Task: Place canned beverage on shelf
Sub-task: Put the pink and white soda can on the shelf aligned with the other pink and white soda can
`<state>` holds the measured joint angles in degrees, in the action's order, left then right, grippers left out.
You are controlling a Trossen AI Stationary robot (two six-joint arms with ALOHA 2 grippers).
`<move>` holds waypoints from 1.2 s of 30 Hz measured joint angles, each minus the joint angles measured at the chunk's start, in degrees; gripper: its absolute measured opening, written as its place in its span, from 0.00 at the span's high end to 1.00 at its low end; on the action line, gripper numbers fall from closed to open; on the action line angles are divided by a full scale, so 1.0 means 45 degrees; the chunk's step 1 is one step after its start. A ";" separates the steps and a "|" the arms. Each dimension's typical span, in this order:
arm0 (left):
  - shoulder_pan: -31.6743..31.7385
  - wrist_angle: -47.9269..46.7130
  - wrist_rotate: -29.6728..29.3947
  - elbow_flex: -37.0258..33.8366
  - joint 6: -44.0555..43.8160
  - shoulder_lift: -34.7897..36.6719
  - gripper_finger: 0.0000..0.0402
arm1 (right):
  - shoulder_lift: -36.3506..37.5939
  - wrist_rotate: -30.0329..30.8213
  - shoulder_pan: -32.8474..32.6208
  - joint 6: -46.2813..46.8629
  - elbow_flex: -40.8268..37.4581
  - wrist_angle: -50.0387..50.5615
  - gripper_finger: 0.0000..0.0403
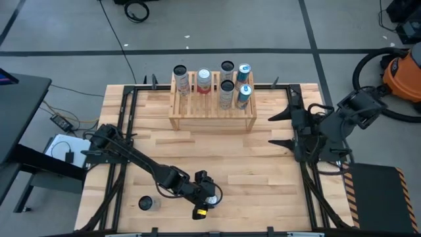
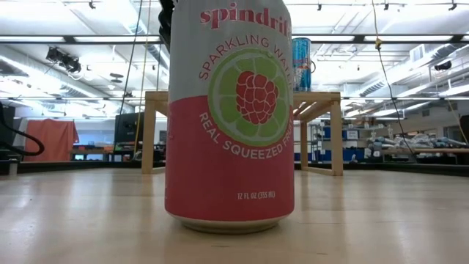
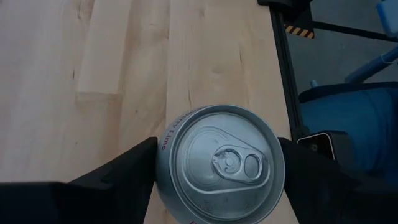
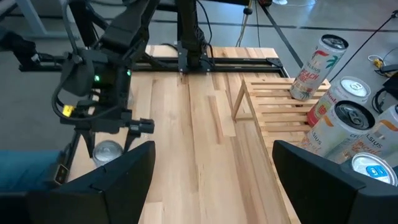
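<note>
Cans sitting at opposite worktop edges

The shelf (image 1: 212, 112) is standing at the far edge, carrying six cans (image 1: 226, 93); a sparkling water can (image 3: 221, 163) is standing at the near edge.

Big open workshop with a grey concrete floor (image 1: 263, 26)

Black tape lines (image 1: 217, 51) cross it, an orange shop vacuum (image 1: 402, 74) sits off to one side, and long ceiling strip lights (image 2: 73, 39) run overhead.

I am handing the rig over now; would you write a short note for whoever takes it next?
Left hand: around the upright Spindrift can near the table's front edge; grip cannot be confirmed.
Right hand: open, waiting at the table's right side.
Shelf: at the far edge, several cans already on it.
Second can: loose at front left.
Left to do: lift the Spindrift can and set it on the shelf.
</note>
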<state>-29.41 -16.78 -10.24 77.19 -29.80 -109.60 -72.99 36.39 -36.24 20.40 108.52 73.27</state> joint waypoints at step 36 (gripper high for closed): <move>0.1531 -0.2460 0.1289 -0.0102 0.1182 0.1569 0.28 | 0.0092 -0.0006 0.0446 0.0102 -0.0430 -0.0300 0.17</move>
<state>-22.52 -27.85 -4.44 76.73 -24.49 -102.54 -72.58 36.36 -34.24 20.86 106.59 71.92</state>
